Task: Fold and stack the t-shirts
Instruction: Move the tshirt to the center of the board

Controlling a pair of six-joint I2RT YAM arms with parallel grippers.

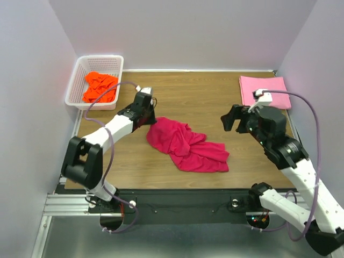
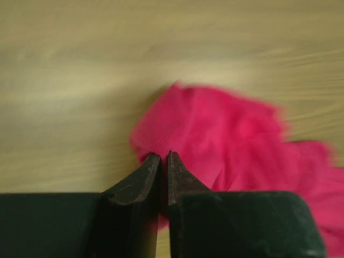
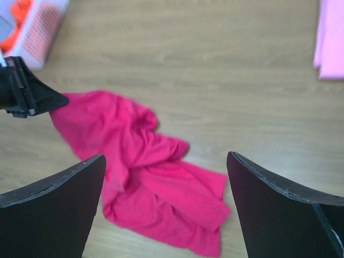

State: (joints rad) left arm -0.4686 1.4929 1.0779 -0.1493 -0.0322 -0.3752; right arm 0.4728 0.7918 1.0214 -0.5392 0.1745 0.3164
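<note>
White plastic lattice basket (image 1: 102, 58): orange cloth t-shirt (image 1: 99, 87) inside. Left gripper (image 2: 164, 156) at crimson cloth t-shirt (image 1: 185, 145) edge, grip indeterminate; right gripper (image 3: 165, 157) released.

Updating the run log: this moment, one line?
red shirt crumpled mid-table | left claw nearly closed at its edge, grip unclear | right claw open | pink shirt folded | orange shirt in basket

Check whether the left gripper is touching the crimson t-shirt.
Touching. The left wrist view shows the left gripper nearly closed at the edge of the crimson t-shirt, with red cloth showing between its fingers.
</note>
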